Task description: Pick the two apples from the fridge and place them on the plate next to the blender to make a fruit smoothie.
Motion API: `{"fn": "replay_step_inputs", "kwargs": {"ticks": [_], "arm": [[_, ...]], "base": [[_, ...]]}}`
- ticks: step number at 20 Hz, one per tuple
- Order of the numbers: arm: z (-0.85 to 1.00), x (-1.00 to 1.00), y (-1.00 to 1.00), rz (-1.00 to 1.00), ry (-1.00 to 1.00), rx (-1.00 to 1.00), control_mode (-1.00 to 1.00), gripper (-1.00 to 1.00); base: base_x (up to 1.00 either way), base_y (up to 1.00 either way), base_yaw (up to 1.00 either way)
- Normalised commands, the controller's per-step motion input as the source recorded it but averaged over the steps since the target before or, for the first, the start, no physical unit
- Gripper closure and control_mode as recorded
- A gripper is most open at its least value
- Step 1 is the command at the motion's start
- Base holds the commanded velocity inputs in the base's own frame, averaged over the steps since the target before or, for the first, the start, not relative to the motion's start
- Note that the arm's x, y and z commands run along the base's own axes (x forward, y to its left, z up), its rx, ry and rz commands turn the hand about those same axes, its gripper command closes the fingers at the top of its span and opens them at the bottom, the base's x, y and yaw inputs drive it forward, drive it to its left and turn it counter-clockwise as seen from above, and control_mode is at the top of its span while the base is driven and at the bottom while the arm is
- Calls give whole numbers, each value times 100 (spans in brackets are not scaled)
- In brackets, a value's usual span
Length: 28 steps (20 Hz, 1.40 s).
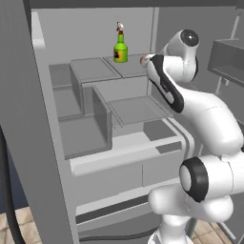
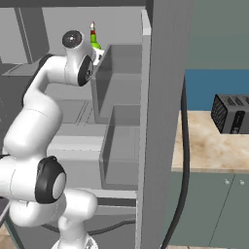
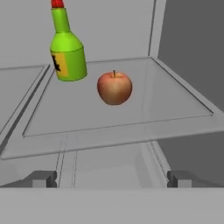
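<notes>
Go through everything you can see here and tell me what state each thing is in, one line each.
Tall grey fridge: door open, shelves exposed.
Round reddish-brown apple: resting upright on the upper shelf, untouched.
Green bottle with yellow label: standing upright on the same shelf, beside the apple and apart from it.
Two-finger gripper: open, empty, short of the apple.
Dark slotted appliance: sitting on the beige counter.

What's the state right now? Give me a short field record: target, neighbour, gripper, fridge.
target: apple on a glass shelf inside the fridge, upright, stem up
neighbour: green bottle on the same shelf, beside the apple, apart from it
gripper: gripper open, short of the shelf edge, aimed at the apple, holding nothing
fridge: door open
</notes>
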Motion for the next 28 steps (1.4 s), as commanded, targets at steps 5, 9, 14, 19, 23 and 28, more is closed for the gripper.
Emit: {"fn": "replay_step_inputs", "kwargs": {"ticks": [5,9,14,19,23,28], "arm": [[-13,54,0,0,0,0,-100,-100],[-14,59,0,0,0,0,-100,-100],[-11,55,0,0,0,0,-100,-100],[-12,48,0,0,0,0,-100,-100],[-10,42,0,0,0,0,-100,-100],[-8,39,0,0,0,0,-100,-100]], "base": [[0,0,0],[0,0,0],[0,0,0],[0,0,0],[0,0,0],[0,0,0]]}}
